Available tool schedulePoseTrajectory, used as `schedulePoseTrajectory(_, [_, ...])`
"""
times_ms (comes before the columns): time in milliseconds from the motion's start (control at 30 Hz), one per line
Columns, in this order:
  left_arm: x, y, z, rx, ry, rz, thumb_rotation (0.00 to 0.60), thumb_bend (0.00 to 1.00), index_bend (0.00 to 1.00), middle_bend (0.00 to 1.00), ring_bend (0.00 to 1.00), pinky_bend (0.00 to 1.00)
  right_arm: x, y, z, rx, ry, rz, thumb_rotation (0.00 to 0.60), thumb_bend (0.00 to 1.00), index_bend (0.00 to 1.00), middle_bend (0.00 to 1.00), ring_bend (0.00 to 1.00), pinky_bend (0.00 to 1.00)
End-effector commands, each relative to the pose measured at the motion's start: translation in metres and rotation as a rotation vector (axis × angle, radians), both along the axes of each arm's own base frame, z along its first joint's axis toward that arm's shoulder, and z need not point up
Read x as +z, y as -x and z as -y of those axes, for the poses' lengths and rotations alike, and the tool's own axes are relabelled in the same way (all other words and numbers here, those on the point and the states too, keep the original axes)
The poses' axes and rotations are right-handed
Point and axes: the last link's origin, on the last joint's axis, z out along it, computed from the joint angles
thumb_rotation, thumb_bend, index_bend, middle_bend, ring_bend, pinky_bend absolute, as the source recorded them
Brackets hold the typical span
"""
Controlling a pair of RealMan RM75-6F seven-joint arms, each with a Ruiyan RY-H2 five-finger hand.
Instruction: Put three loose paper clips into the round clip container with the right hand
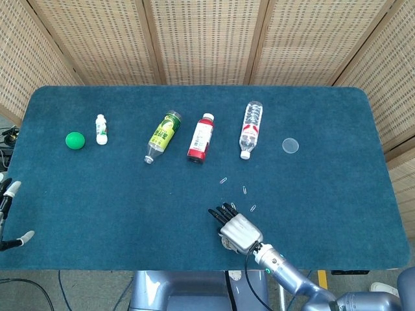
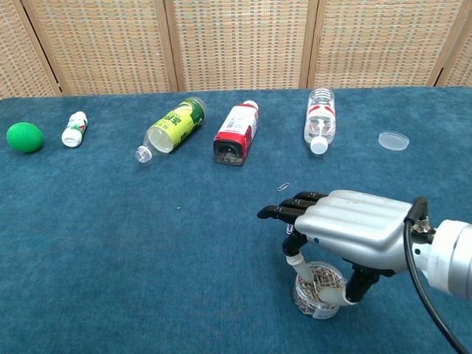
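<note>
round clip container (image 2: 318, 293), full of clips, sits near the front table edge, directly under the right hand (image 2: 352, 228). hand hovers palm down, fingers (image 2: 284, 212) stretched forward, thumb angled down to the container rim; cannot tell whether a clip is pinched. loose paper clips (image 1: 244, 190) lie just beyond it on the blue table (image 1: 97, 188). left hand (image 1: 8, 214) shows only at the left edge, fingers spread, holding nothing.
</note>
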Motion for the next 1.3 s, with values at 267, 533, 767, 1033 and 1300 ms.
schedulePoseTrajectory(267, [0.000, 0.000, 0.000, 0.000, 0.001, -0.002, 0.600, 0.00, 0.00, 0.00, 0.00, 0.00, 0.006, -0.004, 0.002, -0.014, 0.016, 0.035, 0.600, 0.15, 0.56, 0.00, 0.00, 0.00])
schedulePoseTrajectory(533, [0.000, 0.001, 0.000, 0.002, -0.001, 0.001, 0.600, 0.00, 0.00, 0.00, 0.00, 0.00, 0.036, -0.009, 0.035, -0.071, 0.127, 0.125, 0.600, 0.16, 0.56, 0.00, 0.00, 0.00])
schedulePoseTrajectory(767, [0.001, 0.001, 0.000, 0.002, -0.002, 0.002, 0.600, 0.00, 0.00, 0.00, 0.00, 0.00, 0.043, 0.008, 0.064, -0.150, 0.186, 0.094, 0.600, 0.27, 0.56, 0.00, 0.00, 0.00])
schedulePoseTrajectory(1033, [-0.001, 0.002, -0.002, 0.011, 0.004, -0.002, 0.600, 0.00, 0.00, 0.00, 0.00, 0.00, 0.025, 0.042, 0.079, -0.214, 0.170, -0.015, 0.600, 0.33, 0.56, 0.00, 0.00, 0.00])
schedulePoseTrajectory(1300, [-0.003, 0.003, -0.004, 0.017, 0.007, -0.004, 0.600, 0.00, 0.00, 0.00, 0.00, 0.00, 0.010, 0.052, 0.081, -0.157, 0.164, -0.104, 0.600, 0.33, 0.56, 0.00, 0.00, 0.00])
